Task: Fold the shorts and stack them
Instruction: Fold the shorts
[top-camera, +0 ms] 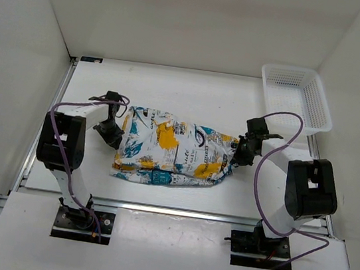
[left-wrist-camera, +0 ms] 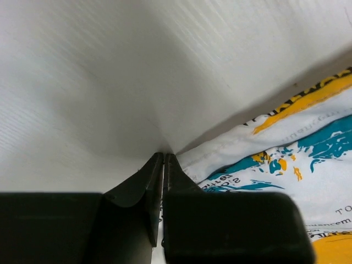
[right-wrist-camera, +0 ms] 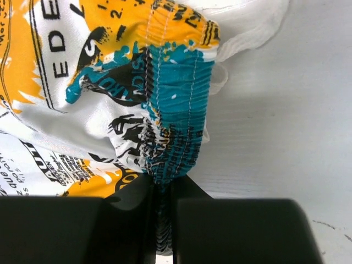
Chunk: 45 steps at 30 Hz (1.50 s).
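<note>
Both closed: right jaws grip the shorts (top-camera: 174,151) by the teal waistband (right-wrist-camera: 176,110) for folding; left jaws pinch the edge of the opposite hem (left-wrist-camera: 220,151).

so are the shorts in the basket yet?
No, the shorts lie on the table, well apart from the basket at the far right.

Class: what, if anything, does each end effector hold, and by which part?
Right end effector: the shorts, by the gathered teal waistband. Left end effector: the shorts, by the edge of the hem.
</note>
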Motion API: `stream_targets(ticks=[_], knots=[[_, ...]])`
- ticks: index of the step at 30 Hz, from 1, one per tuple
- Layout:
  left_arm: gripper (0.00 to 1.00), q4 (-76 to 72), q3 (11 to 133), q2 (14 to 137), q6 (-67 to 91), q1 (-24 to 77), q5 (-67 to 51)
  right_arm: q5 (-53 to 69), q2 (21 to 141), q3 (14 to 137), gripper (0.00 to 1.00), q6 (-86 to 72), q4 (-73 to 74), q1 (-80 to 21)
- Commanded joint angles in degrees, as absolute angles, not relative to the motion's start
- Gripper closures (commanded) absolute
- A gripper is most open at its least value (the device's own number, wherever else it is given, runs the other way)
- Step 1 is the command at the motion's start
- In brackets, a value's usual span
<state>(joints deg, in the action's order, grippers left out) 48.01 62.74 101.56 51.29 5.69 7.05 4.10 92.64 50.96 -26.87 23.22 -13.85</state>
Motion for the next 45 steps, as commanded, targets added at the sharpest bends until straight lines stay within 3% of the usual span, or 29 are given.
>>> stream_targets(ticks=[1, 18, 33, 40, 45], knots=[[0.82, 46.14, 64.07, 101.95, 51.06, 7.82, 6.34, -1.04, 90.89, 52.99, 0.96, -26.54, 25.83, -13.8], [0.85, 45.09, 70.83, 105.29, 55.46, 27.94, 1.23, -12.04, 82.26, 76.37, 0.98, -20.74, 43.23, -18.27], [0.85, 46.76, 65.75, 97.74, 53.7, 24.89, 5.01, -21.09, 95.09, 90.61, 1.0, -26.19, 48.96, -41.47], [0.85, 47.29, 63.72, 97.37, 51.25, 16.18, 6.08, -21.71, 97.47, 92.98, 1.0, -27.33, 48.96, -45.0], [0.85, 46.14, 66.97, 101.5, 50.19, 15.56, 4.75, -21.19, 100.63, 95.27, 1.0, -27.33, 48.96, -47.81]])
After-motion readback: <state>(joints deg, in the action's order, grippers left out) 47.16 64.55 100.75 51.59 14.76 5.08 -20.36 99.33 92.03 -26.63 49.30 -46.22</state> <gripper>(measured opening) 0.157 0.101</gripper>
